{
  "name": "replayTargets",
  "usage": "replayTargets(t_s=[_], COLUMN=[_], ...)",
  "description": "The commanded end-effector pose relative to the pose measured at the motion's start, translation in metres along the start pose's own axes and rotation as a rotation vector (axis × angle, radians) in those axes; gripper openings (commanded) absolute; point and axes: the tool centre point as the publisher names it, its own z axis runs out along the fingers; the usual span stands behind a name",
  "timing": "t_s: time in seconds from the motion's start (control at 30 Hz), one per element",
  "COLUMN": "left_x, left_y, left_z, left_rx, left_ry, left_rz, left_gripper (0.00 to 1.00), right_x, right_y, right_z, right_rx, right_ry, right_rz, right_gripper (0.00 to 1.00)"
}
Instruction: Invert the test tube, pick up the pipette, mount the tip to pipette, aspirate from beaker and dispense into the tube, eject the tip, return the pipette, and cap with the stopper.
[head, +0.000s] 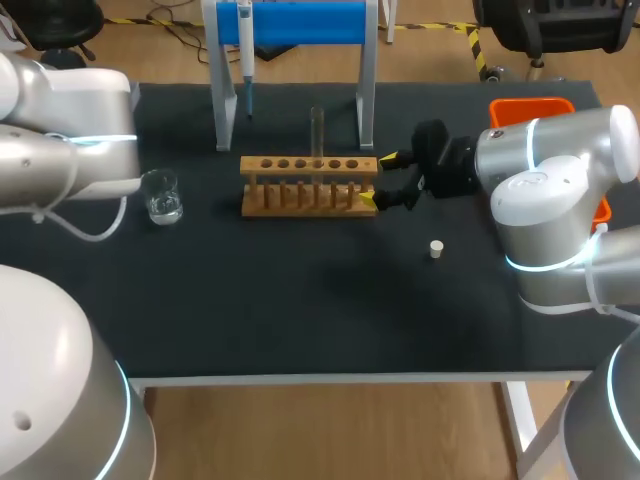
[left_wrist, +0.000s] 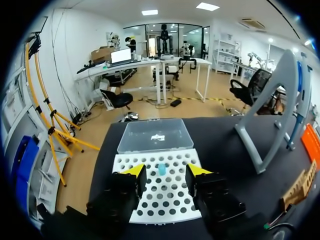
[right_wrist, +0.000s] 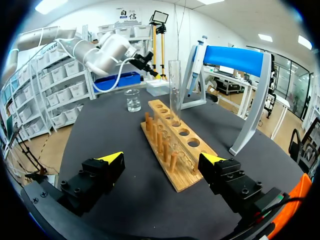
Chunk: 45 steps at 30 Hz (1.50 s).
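On table (head: 300, 310): one tube (head: 317, 128), one beaker (head: 162, 197)

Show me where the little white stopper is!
In the head view the stopper lies alone on the table, on its right side, right of the rack and nearer the front edge.
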Motion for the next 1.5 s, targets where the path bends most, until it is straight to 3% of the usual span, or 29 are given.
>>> replayTargets(t_s=[0.03,1.2,1.5], left_x=[0.0,-0.001,-0.001], left_y=[-0.001,0.0,0.0], left_z=[0.008,0.02,0.021], left_rx=[-0.001,0.005,-0.001], left_ry=[-0.002,-0.011,-0.017], left_rz=[-0.005,-0.064,-0.063], left_gripper=[0.47,0.42,0.33], right_x=[0.0,0.0,0.0], right_y=[0.0,0.0,0.0], right_z=[-0.001,-0.001,-0.001], right_rx=[0.002,0.002,0.002], right_ry=[0.001,0.001,0.001], right_rz=[0.0,0.0,0.0], right_gripper=[1.0,1.0,1.0])
